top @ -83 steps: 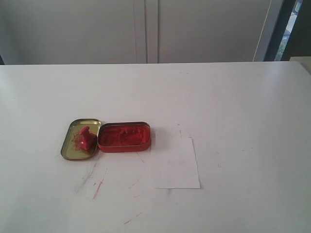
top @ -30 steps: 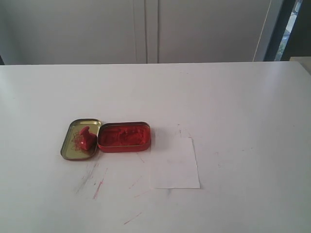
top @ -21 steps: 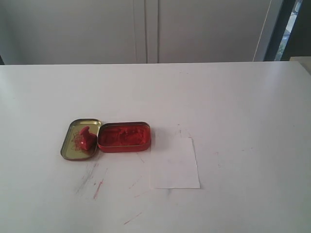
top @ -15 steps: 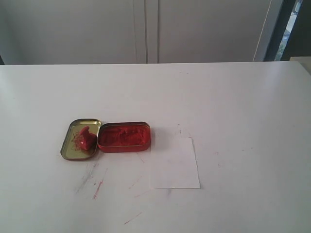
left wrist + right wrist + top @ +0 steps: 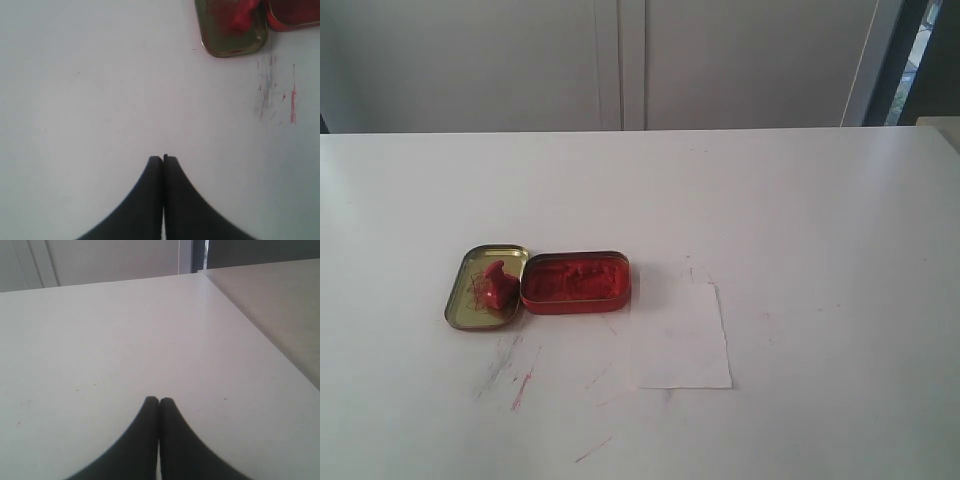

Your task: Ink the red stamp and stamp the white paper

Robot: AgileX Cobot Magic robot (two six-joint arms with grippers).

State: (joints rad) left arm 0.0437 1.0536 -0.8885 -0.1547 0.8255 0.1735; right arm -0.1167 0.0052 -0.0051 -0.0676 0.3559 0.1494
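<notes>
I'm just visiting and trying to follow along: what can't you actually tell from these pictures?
- Exterior view: the red stamp is too small to show its printing face, and neither gripper is in frame.
- Left wrist view: the top edge cuts off the stamp and the ink tin; the left gripper shows only its fingertips.
- Right wrist view: the right gripper and tabletop show; the white paper lies outside the frame.

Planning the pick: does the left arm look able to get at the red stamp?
Probably yes: the red stamp lies uncovered in the open lid, bare table before the left gripper, though its fingers are shut.
</notes>
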